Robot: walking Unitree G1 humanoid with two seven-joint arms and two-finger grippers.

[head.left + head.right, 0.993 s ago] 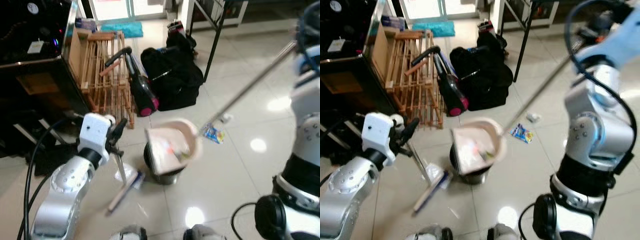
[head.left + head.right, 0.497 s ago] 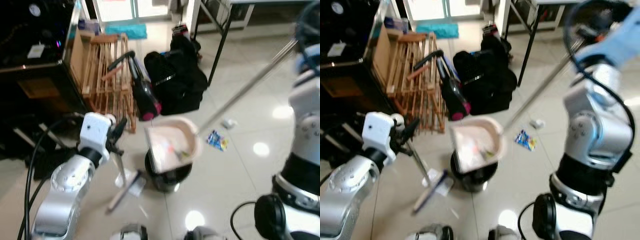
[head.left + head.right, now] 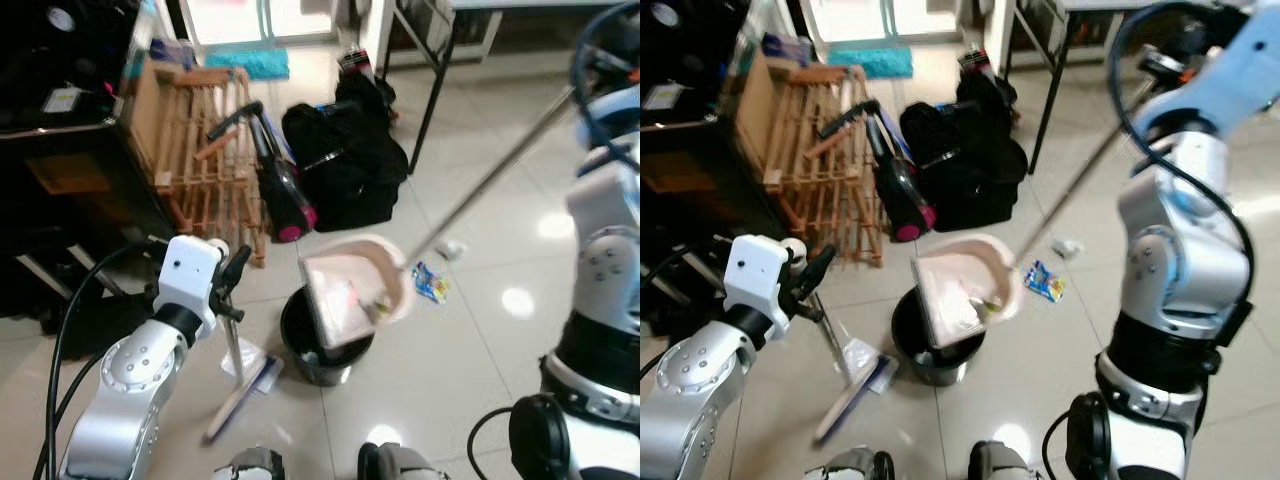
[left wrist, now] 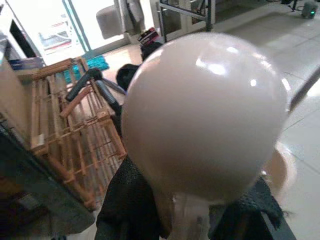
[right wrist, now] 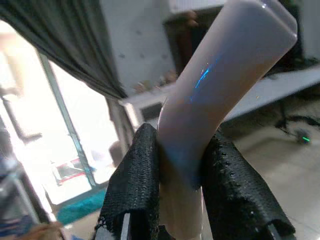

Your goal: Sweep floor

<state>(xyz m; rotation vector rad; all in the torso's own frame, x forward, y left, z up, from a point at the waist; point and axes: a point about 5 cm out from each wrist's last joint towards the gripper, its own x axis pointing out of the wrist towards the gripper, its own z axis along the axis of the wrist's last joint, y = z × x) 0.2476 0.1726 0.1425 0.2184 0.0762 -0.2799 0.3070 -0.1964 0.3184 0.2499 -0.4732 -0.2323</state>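
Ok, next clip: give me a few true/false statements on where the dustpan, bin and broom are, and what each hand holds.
1. The pink dustpan is tipped over the black bin. True.
2. The left hand is empty. False: it is closed on the broom, whose rounded handle end shows in the left wrist view.
3. The broom head rests on the floor to the left of the bin. True.
4. The right hand grips the dustpan's long handle. True.
5. The colourful wrapper is already inside the bin. False: it lies on the tiles to the bin's right.
6. The bin lies on its side. False: it stands upright.
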